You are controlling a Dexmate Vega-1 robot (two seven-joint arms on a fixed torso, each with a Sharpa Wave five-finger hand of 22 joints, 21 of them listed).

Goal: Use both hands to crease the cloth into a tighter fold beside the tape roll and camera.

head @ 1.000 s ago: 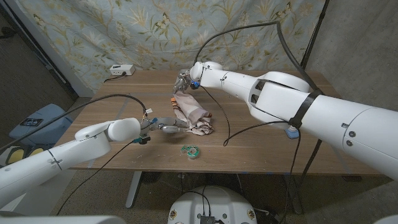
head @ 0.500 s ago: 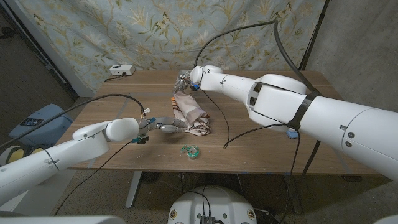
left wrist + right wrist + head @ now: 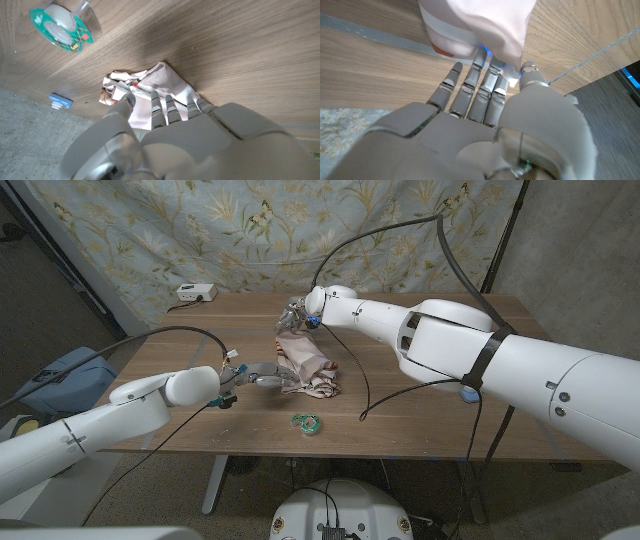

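The cloth (image 3: 305,363) lies bunched near the middle of the head view, on the wooden table (image 3: 420,405), a pale pinkish heap with darker stripes. The left hand (image 3: 268,381) comes in from the lower left of that frame and meets the cloth's lower-left edge; in the left wrist view its fingers (image 3: 165,107) lie on the crumpled fabric (image 3: 150,90), with the thumb tucked against a fold — the hand is open and does not pinch the cloth. The right hand (image 3: 300,311) sits at the cloth's upper end, just above centre in the head view. In the right wrist view its fingers (image 3: 480,87) reach up close together into a raised flap of the fabric (image 3: 480,25), with the thumb beside them touching it — the hand holds that edge.

The tape roll (image 3: 306,422), green and clear, rests below the cloth in the head view, near it but apart; in the left wrist view it sits at the upper left (image 3: 60,25). A small blue object (image 3: 468,393) lies toward the right of the table, and a white box (image 3: 195,293) at its upper-left corner.
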